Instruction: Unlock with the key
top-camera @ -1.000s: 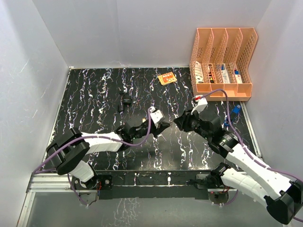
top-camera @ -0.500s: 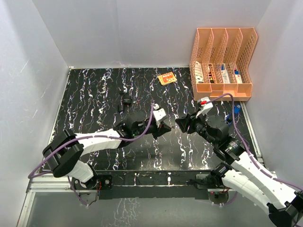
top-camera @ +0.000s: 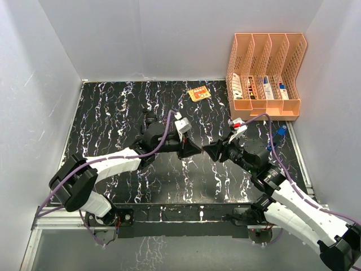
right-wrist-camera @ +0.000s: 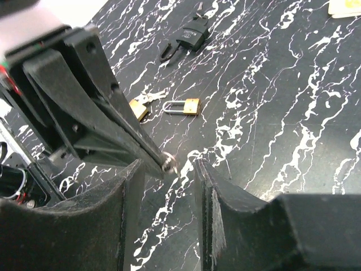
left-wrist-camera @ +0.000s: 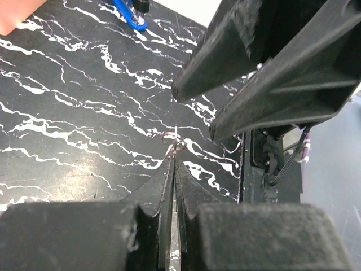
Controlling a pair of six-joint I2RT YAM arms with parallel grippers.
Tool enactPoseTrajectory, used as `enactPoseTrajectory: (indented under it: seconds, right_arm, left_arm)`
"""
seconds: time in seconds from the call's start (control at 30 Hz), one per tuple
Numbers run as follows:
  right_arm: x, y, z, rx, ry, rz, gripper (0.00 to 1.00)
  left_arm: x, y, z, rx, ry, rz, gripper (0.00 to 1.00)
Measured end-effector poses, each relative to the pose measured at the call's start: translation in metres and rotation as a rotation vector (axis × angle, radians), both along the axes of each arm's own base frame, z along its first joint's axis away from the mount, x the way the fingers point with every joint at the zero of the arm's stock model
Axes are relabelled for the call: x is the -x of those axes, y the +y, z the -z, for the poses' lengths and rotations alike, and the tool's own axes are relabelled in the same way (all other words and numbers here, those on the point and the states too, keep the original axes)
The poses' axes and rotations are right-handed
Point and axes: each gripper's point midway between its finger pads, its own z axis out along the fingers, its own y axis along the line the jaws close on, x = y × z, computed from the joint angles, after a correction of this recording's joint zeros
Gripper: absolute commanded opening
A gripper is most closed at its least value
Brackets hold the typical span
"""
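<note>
Two end effectors nose to nose, key at the meeting point

Black marbled table carries everything. At its far right corner stands a peach file rack; the packets in it bear labels too small to read. An orange card near the back edge has print, also unreadable. No brand or writing can be made out anywhere.

Left end effector and right end effector meet tip to tip at mid-table.

- Left: fingers pressed fully together, pinching a thin silvery piece with a small ring, which I take for the key. It juts just past the fingertips.
- Right: jaws partly apart, holding nothing. They face the left fingertips, and the key sits just outside the gap between them, untouched.

Key's long axis seems to follow the left fingers, pointing straight into the right end effector's gap. The right one is nearest and squarely ahead of it.

Locks, from the right wrist view, lie flat on the table beyond the left end effector:

- black padlock, farthest
- brass padlock, shackle pointing left
- second brass body with small keys at it, just beside the first

Left arm is nearer these. In the top view it hides both brass ones. Which lock the key fits, I cannot tell.
</note>
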Motion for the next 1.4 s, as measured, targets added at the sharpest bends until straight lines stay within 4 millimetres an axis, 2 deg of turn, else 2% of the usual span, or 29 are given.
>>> enactPoseTrajectory:
  seconds: [0.1,0.27,0.5,1.33,1.4]
  right_arm:
    - [0.001,0.003,0.004,-0.003,0.008,-0.017,0.37]
    - [0.001,0.009,0.008,-0.013,0.016,-0.039,0.37]
    - [-0.001,0.012,0.002,-0.039,0.008,-0.046,0.34]
    - [0.003,0.021,-0.006,-0.089,-0.001,-0.098,0.0]
    - [0.003,0.021,-0.006,-0.092,-0.002,-0.099,0.0]
  left_arm:
    - [-0.002,0.002,-0.008,0.033,0.019,0.006,0.0]
    - [0.007,0.001,-0.016,0.066,0.047,0.054,0.0]
    - [0.016,0.0,-0.019,0.077,0.07,0.098,0.0]
    - [0.017,0.003,-0.025,0.099,0.079,0.12,0.0]
    - [0.017,0.003,-0.026,0.102,0.082,0.123,0.0]
